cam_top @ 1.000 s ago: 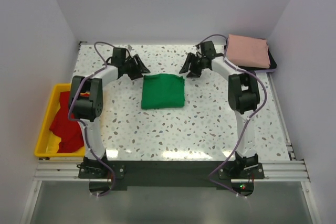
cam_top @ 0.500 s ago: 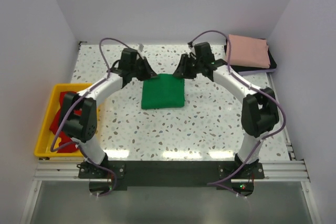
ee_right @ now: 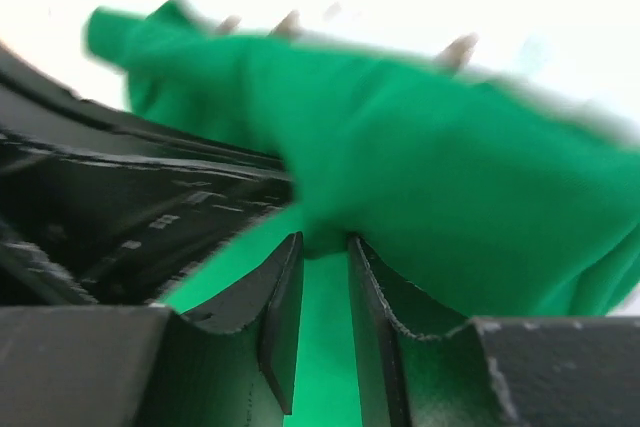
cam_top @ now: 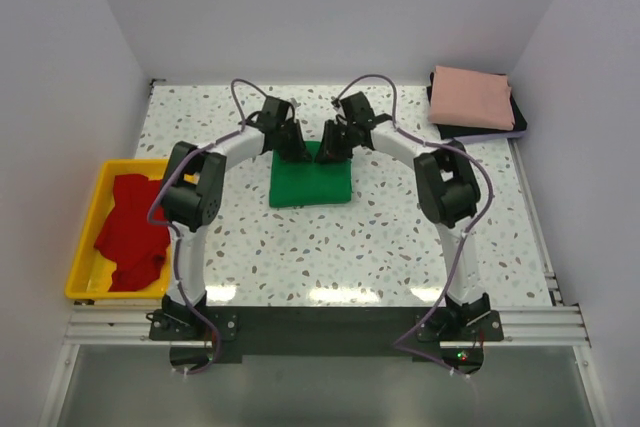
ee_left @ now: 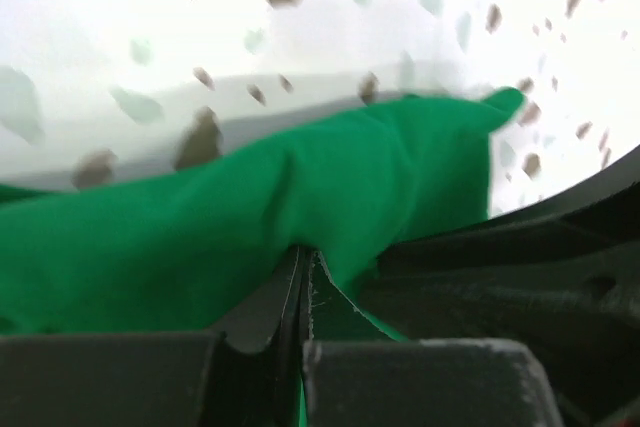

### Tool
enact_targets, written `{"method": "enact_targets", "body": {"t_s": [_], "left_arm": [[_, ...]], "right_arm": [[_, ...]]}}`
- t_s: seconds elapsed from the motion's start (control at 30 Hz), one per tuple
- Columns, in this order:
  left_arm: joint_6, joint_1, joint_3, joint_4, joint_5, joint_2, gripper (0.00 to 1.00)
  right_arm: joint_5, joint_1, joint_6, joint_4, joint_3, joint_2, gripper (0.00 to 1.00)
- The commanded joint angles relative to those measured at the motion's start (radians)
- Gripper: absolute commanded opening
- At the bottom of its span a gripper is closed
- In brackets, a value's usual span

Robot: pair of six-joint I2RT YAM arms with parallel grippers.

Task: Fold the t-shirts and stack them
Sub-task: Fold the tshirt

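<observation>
A folded bright green t-shirt (cam_top: 311, 185) lies mid-table. Both grippers meet at its far edge. My left gripper (cam_top: 293, 148) is shut on nothing, with the green cloth (ee_left: 200, 217) at the jaw tips (ee_left: 302, 252). My right gripper (cam_top: 331, 148) sits right beside it, its fingers a narrow gap apart with nothing caught between the tips (ee_right: 325, 239). A folded salmon pink t-shirt (cam_top: 472, 97) rests at the back right. A crumpled red t-shirt (cam_top: 130, 232) lies at the left.
The red shirt sits in a yellow tray (cam_top: 84, 247) at the left table edge. The pink shirt lies on a dark flat base (cam_top: 517, 123) at the back right corner. White walls close in the back and sides.
Both grippers moved inward from the far corners to the green shirt's far edge. The left jaws closed fully on nothing, and the right jaws narrowed.
</observation>
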Motion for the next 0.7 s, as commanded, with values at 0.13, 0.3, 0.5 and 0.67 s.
{"method": "enact_targets", "body": {"t_s": [0.13, 0.3, 0.5, 0.67], "left_arm": [[0.042, 0.087, 0.091, -0.001, 0.033, 0.074, 0.0], [0.012, 0.141, 0.026, 0.075, 0.096, 0.057, 0.0], [-0.014, 0.209, -0.011, 0.16, 0.157, 0.035, 0.0], [-0.014, 0.232, -0.035, 0.232, 0.229, 0.011, 0.08]], "right_arm": [[-0.136, -0.139, 0.07, 0.037, 0.127, 0.114, 0.31], [-0.253, -0.191, 0.124, 0.06, 0.17, 0.154, 0.33], [-0.334, -0.217, 0.187, 0.102, 0.165, 0.183, 0.34], [-0.299, -0.23, 0.15, 0.093, 0.119, 0.119, 0.38]]}}
